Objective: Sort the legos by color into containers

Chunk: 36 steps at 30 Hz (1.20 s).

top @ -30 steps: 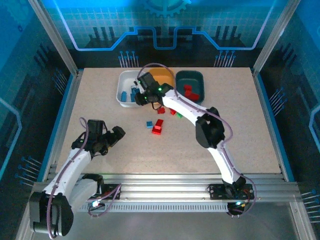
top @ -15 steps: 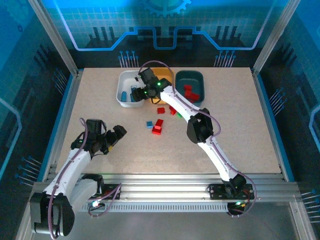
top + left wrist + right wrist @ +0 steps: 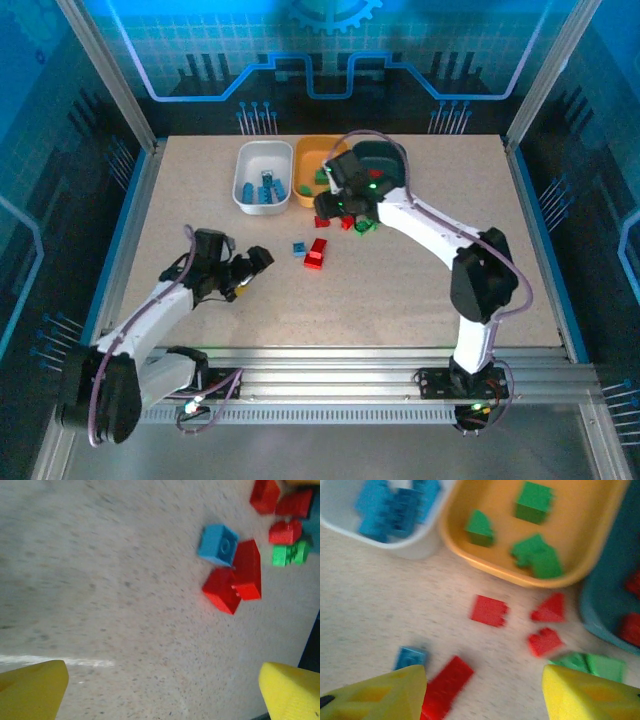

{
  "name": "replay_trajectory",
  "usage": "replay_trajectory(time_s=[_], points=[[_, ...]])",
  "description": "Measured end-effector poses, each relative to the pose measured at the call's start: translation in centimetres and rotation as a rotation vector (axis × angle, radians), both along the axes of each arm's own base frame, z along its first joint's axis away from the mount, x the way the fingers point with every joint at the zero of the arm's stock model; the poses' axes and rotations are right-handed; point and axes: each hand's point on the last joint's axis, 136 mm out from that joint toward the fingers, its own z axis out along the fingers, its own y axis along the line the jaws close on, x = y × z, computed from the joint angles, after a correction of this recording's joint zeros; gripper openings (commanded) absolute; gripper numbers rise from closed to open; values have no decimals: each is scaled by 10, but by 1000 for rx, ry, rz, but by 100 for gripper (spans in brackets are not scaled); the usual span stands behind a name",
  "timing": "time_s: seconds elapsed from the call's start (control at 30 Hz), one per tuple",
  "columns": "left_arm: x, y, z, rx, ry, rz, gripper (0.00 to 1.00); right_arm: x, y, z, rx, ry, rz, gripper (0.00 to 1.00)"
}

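Loose legos (image 3: 317, 253), red, blue and green, lie on the table (image 3: 420, 300) just in front of the trays. The white tray (image 3: 241, 182) holds blue, the orange tray (image 3: 580, 535) green, the teal tray (image 3: 605, 600) red. Right end effector (image 3: 482, 697) hovers over the loose bricks, spread, empty. Left end effector (image 3: 160, 690) spread wide, empty, nearby.

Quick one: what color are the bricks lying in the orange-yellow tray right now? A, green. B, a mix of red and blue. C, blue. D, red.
A: the green bricks lie inside the orange-yellow tray, with no other color among them, while the blue bricks sit in the white tray.
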Motion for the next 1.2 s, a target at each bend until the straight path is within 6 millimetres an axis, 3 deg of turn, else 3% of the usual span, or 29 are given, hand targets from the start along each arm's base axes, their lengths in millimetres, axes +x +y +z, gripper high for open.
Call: replay_trajectory(time_s=[0.17,0.27,0.43,0.7,0.9,1.2], points=[[21,-36,2,-3,-10,-99,98,-4,-75,-65,-49,133,-170,64],[31,-48,1,-4,-9,-120,98,-1,-93,-83,-33,183,-221,64],[39,-58,2,-13,-13,-132,98,10,-89,-96,24,204,-232,65],[39,-58,2,-13,-11,-128,98,18,-84,-117,30,240,-248,62],[39,-58,1,-9,-12,-125,98,25,-86,-122,28,236,-285,42],[38,-57,0,-4,-6,-123,98,31,-85,-120,31,217,-288,30]])
